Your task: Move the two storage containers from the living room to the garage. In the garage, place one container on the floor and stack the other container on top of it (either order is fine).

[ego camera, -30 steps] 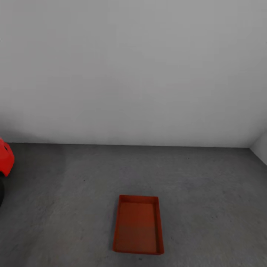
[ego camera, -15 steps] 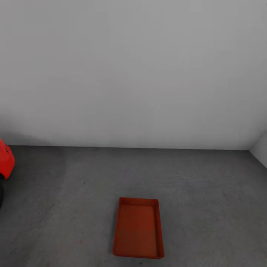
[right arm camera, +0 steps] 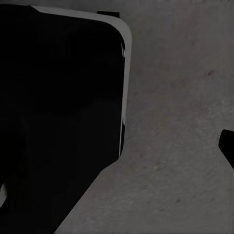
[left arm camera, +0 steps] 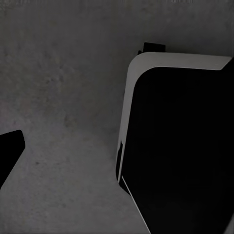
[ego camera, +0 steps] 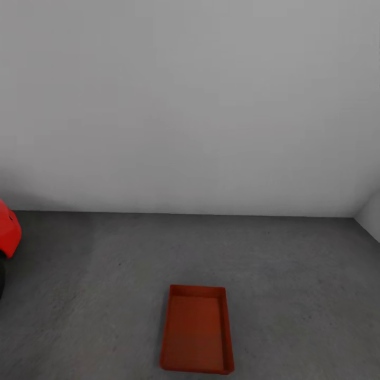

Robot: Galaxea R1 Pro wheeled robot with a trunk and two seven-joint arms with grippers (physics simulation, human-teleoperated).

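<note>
One orange-red storage container [ego camera: 196, 330] lies flat on the dark grey garage floor [ego camera: 295, 274], low in the head view and slightly right of centre. It is empty, its long side runs away from me, and nothing touches it. In the left wrist view a single dark fingertip [left arm camera: 10, 150] shows at the frame edge over bare concrete. The right wrist view likewise has one dark fingertip [right arm camera: 227, 146] at its edge. Neither gripper has anything between its fingers.
A plain white-grey wall [ego camera: 190, 105] stands behind the container, with a corner at the far right [ego camera: 369, 211]. The red car [ego camera: 7, 232] pokes in at the left edge. My black, white-rimmed base [left arm camera: 185, 146] [right arm camera: 58, 117] takes up much of both wrist views.
The whole head view has slid slightly downward, so the camera moved. The container and the wall's foot sit lower in the picture. Nothing was grasped or released.
</note>
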